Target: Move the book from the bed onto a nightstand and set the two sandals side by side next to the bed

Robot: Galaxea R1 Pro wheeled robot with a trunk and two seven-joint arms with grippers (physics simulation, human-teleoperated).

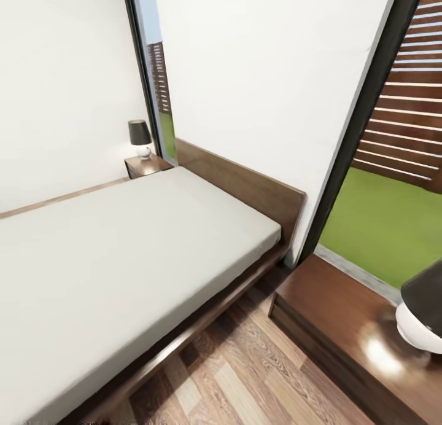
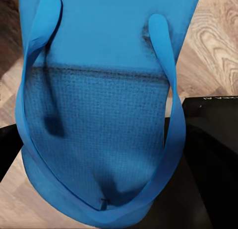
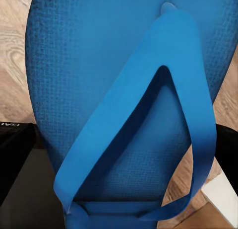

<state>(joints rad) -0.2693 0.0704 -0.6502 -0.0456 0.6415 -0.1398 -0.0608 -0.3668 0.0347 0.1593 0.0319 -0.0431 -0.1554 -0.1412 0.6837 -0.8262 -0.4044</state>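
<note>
Left wrist view: a blue sandal [image 2: 99,114] hangs right in front of the camera, strap loop toward the lens, wood floor [image 2: 218,45] behind it. It sits so near the lens and off the floor that I judge the left claw is gripping it, though the fingers themselves are hidden, so I cannot tell for sure. The right wrist view gives the same picture with the second sandal [image 3: 124,90], its Y-strap facing the camera above the planks [image 3: 15,65] (again the fingers are covered, so its grip is a guess too). Carrying one in each arm would let both be set down together, side by side.

Further out, the head view shows the bed [image 1: 123,253] with a bare grey mattress; no book can be seen on the part in view. Count: two sandals, one bed, two nightstands, the far one [image 1: 147,164] at the headboard corner and the near one [image 1: 344,327] at right, and two lamps, one on each [image 1: 140,137] [image 1: 422,314]. Both tops look free enough for a book.
</note>
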